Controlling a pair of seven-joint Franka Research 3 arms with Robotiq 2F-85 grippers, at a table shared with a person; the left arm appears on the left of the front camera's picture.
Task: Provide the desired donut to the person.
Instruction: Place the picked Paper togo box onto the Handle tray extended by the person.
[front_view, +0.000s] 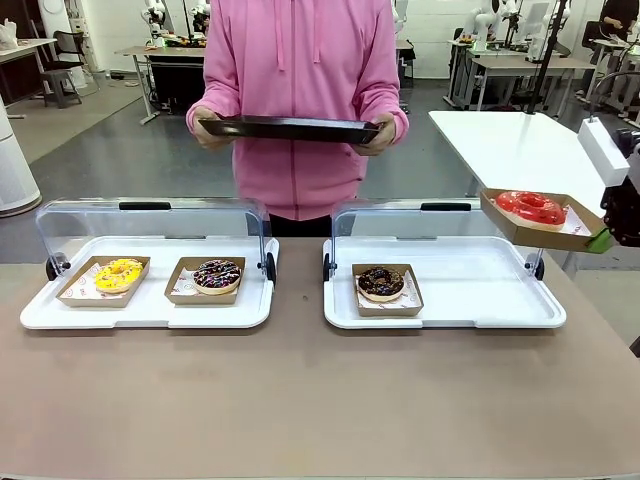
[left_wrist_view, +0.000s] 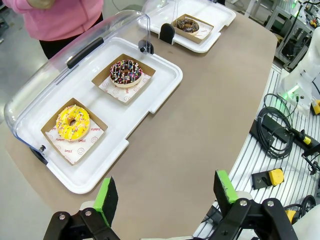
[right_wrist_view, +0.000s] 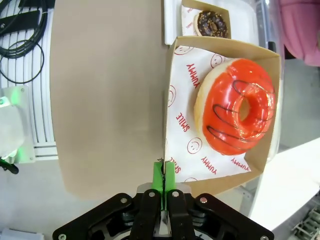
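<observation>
Box (front_view: 530, 236) rim clamped between right fingers (right_wrist_view: 158, 176); keep donut (front_view: 531, 207) level, carry toward tray (front_view: 290, 128) at upper centre. Left fingers (left_wrist_view: 106, 195) apart.

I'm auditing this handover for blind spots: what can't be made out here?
- Front view: the person's tray, seen edge-on, so its top surface is hidden.
- Front view: right gripper, partly cut off by the right edge.
- Front view: print on the yellow donut's liner, too small.
</observation>
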